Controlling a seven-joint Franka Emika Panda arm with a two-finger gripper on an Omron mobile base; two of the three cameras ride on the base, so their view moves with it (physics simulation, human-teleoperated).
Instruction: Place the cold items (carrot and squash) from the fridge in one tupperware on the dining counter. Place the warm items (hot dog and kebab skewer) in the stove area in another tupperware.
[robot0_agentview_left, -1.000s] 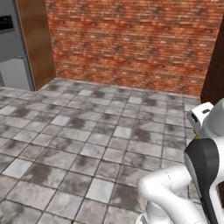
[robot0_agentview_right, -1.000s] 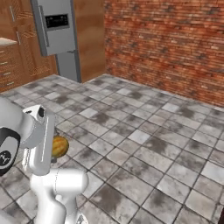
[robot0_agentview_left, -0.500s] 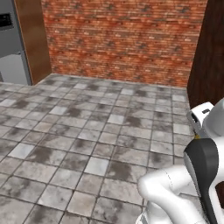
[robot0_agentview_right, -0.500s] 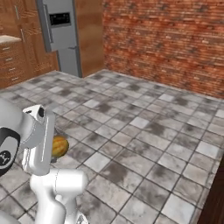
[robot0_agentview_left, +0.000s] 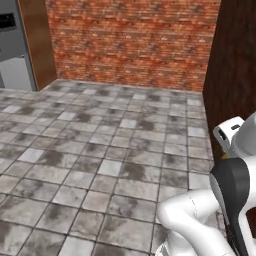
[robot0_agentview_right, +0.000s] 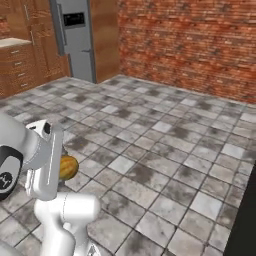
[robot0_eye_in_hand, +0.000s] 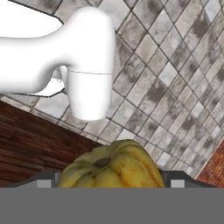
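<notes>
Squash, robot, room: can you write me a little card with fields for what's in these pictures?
held thing: yellow-orange squash, between the fingers
fingers: spread wide around the squash
squash in the right base view: orange lump beside the white arm
floor: grey stone tiles
far wall: red brick
fridge: steel, in the left corner
nearby: wooden drawers

Even flat light, somewhat soft render.

We cannot read any text, label, brand or number here. The fridge (robot0_agentview_right: 75, 37) has a small dark display panel (robot0_agentview_right: 74, 19) on its door, but what stands on the panel is too small and blurred for us to read.
</notes>
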